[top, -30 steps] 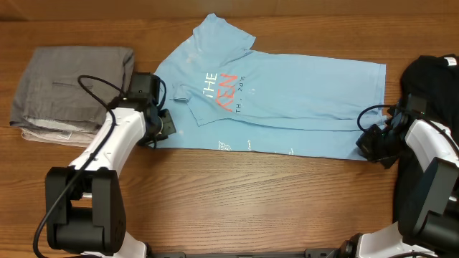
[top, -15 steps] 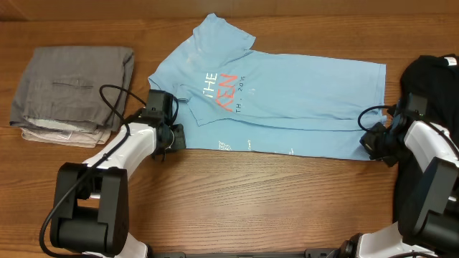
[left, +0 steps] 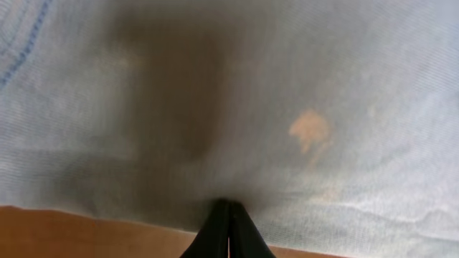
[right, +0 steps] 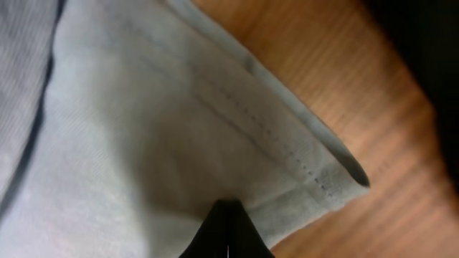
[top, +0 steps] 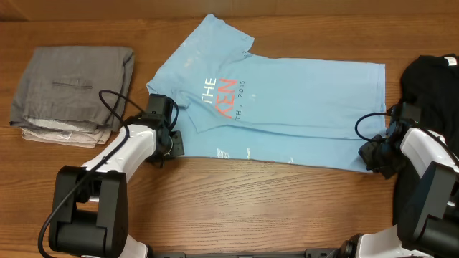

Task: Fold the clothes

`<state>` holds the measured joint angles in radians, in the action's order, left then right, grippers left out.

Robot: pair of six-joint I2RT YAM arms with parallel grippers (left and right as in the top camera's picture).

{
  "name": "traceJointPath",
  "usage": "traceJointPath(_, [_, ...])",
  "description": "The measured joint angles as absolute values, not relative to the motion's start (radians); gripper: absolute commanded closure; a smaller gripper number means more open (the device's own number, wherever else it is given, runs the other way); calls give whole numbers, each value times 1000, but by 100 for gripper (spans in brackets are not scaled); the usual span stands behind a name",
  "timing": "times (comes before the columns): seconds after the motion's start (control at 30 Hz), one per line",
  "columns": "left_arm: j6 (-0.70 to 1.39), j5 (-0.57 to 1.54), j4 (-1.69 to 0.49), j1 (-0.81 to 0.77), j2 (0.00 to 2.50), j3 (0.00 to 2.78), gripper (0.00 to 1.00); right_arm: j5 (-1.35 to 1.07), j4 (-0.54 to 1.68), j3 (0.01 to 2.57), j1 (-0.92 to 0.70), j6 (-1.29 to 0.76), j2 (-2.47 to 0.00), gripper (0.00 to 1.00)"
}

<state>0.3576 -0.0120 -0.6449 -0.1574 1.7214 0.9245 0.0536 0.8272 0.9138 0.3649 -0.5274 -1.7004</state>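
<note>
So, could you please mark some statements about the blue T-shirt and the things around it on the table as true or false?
1. The T-shirt lies with its lettering facing up. True.
2. Nothing grips the T-shirt. False: the left end effector and the right end effector are each shut on its near edge.
3. A folded gray garment lies on the table beyond the collar end of the T-shirt. True.
4. The black item lies on top of the T-shirt. False: it sits beside the hem end, not on it.
5. The right end effector holds a sleeve. False: it holds a corner of the hem.
</note>
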Motion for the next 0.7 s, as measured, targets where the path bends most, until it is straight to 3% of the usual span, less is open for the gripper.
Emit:
traceJointPath(0.47, [389, -74, -842, -158, 1718, 919, 96, 112, 999, 928, 381, -591, -1708, 96])
traceJointPath(0.7, [390, -95, -1020, -157, 1739, 1093, 96, 116, 1167, 1164, 384, -593, -1722, 96])
